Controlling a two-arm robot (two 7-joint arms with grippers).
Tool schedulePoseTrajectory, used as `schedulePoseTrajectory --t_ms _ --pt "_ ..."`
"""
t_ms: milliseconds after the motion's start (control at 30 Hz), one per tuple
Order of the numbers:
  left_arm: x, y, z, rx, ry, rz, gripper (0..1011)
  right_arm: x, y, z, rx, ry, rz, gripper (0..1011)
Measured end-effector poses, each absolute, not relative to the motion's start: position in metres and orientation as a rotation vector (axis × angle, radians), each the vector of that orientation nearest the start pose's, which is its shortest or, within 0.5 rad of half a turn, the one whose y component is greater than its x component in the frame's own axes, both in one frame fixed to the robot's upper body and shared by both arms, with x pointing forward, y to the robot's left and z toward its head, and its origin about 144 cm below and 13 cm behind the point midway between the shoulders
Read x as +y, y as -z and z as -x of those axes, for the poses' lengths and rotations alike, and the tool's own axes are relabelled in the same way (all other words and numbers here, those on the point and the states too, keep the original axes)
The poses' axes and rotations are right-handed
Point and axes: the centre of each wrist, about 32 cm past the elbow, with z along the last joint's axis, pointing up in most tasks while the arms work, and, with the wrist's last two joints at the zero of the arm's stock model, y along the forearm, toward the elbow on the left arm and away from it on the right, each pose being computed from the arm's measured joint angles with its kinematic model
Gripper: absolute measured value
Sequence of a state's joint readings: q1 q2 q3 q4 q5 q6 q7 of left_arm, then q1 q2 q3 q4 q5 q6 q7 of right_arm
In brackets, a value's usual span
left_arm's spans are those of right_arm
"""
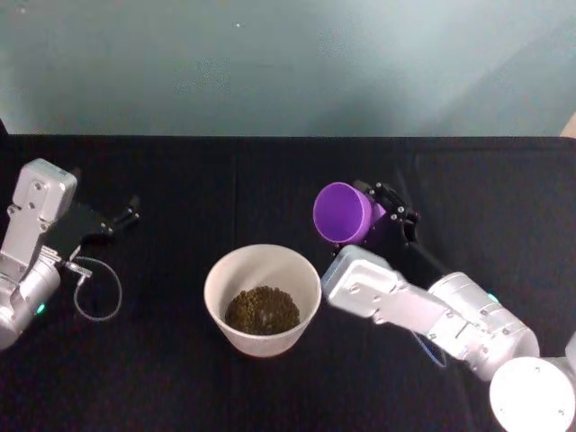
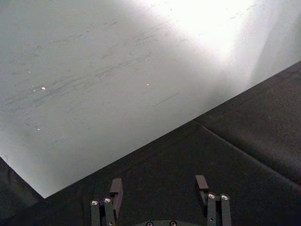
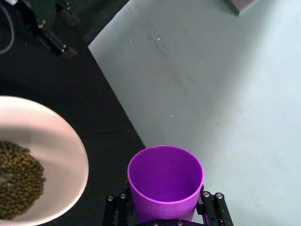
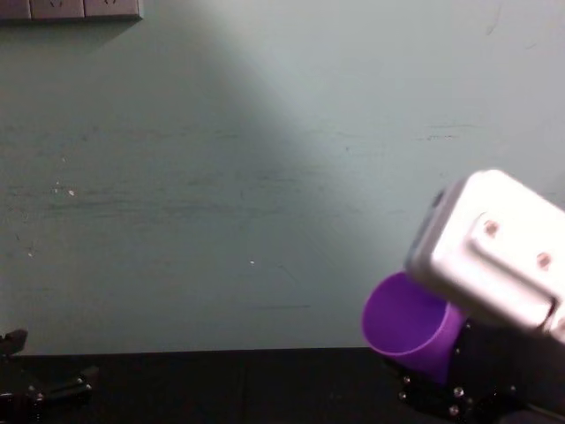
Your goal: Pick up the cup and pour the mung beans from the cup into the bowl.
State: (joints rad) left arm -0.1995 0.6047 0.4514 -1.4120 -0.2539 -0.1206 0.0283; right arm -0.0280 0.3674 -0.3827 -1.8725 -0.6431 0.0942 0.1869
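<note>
Cup [image 3: 165, 186]: empty, tilted, in right claw [image 3: 164, 207] | bowl [image 1: 225, 274]: mung beans [image 1: 262, 310]

Cup [image 4: 408, 329]: purple, tilted, mouth leftward, clamped in my right end effector [image 4: 441, 375] above the counter [image 4: 221, 384].

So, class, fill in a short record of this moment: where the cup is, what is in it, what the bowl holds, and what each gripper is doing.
cup: purple, held above the table, tipped on its side, mouth facing the robot's left
cup contents: inside looks empty in the right wrist view
bowl: white, standing on the black table, to the cup's left and nearer the robot
mung beans: heaped in the bowl's bottom
right gripper: shut on the cup
left gripper: open, empty, out at the table's left side
</note>
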Motion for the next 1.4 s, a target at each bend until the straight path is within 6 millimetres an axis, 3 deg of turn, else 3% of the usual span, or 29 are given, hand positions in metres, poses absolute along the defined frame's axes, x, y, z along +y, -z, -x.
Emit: schedulePoseTrajectory --t_ms 400,733,1033,1400 --pt "0.310 -1.140 -0.489 -0.285 -1.248 -0.304 1000 -0.215 -1.179 -0.432 -0.514 0.998 0.408 724" --pt "0.310 -1.140 -0.489 -0.285 -1.248 -0.304 1000 -0.235 -1.146 -0.442 -0.228 1.024 0.211 724" --pt "0.310 -1.140 -0.489 -0.285 -1.248 -0.304 1000 -0.237 -1.124 -0.457 -0.077 1.007 0.078 724" --pt "0.310 -1.140 -0.489 -0.285 -1.248 -0.304 1000 -0.233 -1.111 -0.471 -0.010 0.998 0.046 724"
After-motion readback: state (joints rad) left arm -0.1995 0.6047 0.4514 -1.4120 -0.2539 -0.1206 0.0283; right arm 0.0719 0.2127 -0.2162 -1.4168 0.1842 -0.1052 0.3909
